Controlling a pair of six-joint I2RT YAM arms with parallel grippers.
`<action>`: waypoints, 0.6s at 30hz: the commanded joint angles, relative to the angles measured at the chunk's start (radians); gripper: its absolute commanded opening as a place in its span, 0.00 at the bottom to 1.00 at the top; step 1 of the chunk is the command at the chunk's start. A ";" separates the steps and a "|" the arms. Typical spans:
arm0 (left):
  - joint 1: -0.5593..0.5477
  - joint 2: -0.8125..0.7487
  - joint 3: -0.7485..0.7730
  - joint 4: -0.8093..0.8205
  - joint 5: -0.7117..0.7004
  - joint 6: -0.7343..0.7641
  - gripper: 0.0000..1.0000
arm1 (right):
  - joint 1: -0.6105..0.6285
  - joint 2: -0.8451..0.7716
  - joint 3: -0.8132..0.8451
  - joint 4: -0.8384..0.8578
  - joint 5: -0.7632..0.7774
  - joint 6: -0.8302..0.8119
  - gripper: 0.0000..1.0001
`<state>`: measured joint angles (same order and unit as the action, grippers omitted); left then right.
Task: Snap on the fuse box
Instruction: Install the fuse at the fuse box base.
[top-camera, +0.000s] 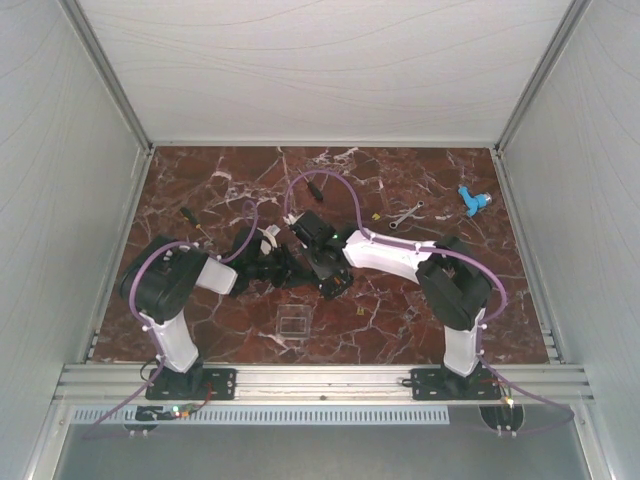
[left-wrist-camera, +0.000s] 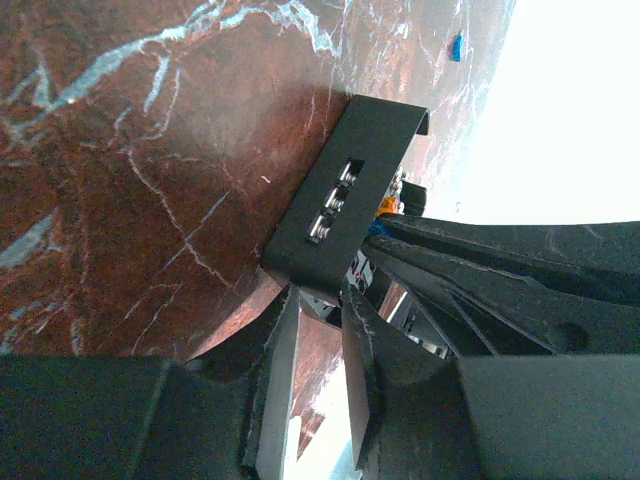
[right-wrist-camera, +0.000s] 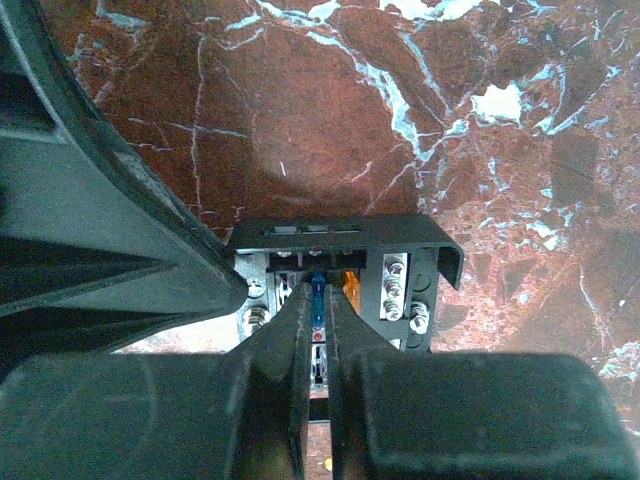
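The fuse box (top-camera: 333, 282) is a small black box at the table's middle, held between both grippers. In the left wrist view the fuse box (left-wrist-camera: 350, 190) stands tilted on the marble, and my left gripper (left-wrist-camera: 320, 295) is closed on its lower corner. In the right wrist view the fuse box (right-wrist-camera: 340, 235) shows screws, a blue fuse (right-wrist-camera: 317, 290) and an orange fuse (right-wrist-camera: 350, 288). My right gripper (right-wrist-camera: 317, 300) is pinched on the blue fuse. From above, the left gripper (top-camera: 300, 270) and the right gripper (top-camera: 325, 268) meet at the box.
A clear square lid (top-camera: 292, 323) lies flat near the front, between the arms. A black screwdriver (top-camera: 193, 220) lies at the left. A wrench (top-camera: 405, 215) and a blue part (top-camera: 473, 200) lie at the back right. White walls enclose the table.
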<state>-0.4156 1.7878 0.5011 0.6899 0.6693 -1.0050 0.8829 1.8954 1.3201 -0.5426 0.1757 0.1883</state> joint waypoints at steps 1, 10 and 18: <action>-0.006 -0.032 0.014 0.002 -0.008 0.022 0.23 | 0.007 0.006 -0.029 -0.069 -0.014 -0.009 0.05; -0.012 -0.034 0.016 0.000 -0.005 0.022 0.23 | 0.007 -0.080 0.018 -0.068 -0.057 -0.019 0.25; -0.012 -0.033 0.019 0.000 -0.004 0.022 0.23 | -0.009 -0.061 0.066 -0.075 -0.030 -0.018 0.22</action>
<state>-0.4221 1.7790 0.5011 0.6804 0.6643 -0.9989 0.8837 1.8565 1.3415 -0.6029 0.1314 0.1780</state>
